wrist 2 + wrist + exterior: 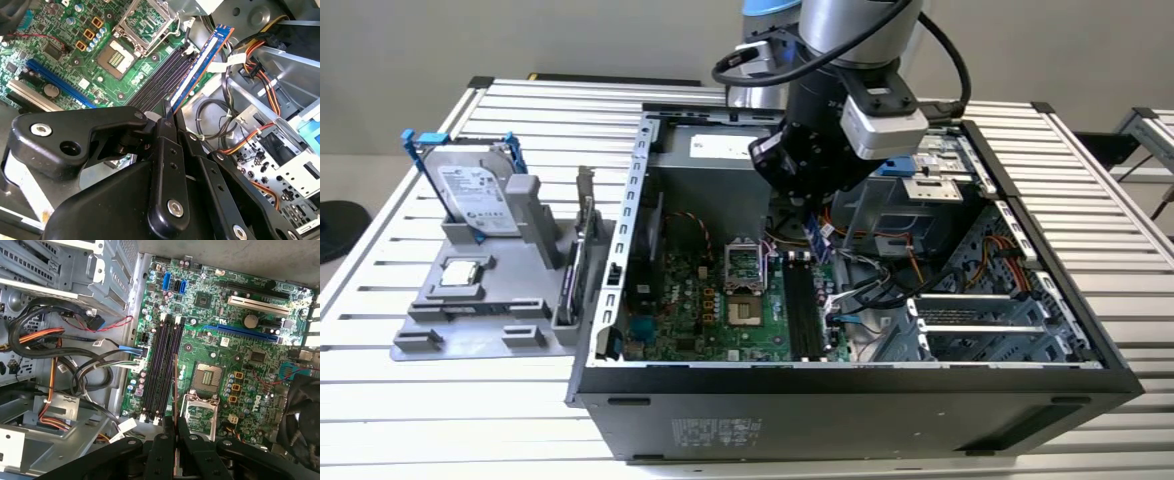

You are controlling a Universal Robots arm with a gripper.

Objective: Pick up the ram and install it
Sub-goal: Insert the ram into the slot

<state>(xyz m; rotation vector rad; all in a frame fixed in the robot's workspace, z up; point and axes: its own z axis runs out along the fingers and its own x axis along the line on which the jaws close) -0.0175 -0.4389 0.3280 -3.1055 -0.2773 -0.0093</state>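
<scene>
Black two-fingered gripper (169, 116) is clamping its fingers (167, 150) on the ram (201, 65), a slim blue circuit-board stick with an orange edge, holding it by one end above the dark memory slots (164, 371) of the green motherboard (240, 355). In the exterior view the ram (817, 236) is hanging near frame centre, inside the open grey computer case (854, 400) sitting on the slatted metal bench (454, 420).

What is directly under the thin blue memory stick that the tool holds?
Under the thin blue ram stick, pinched in the black tool, lie the dark memory slots on the green motherboard. Contact between the tool and the stick is plain to see.
</scene>
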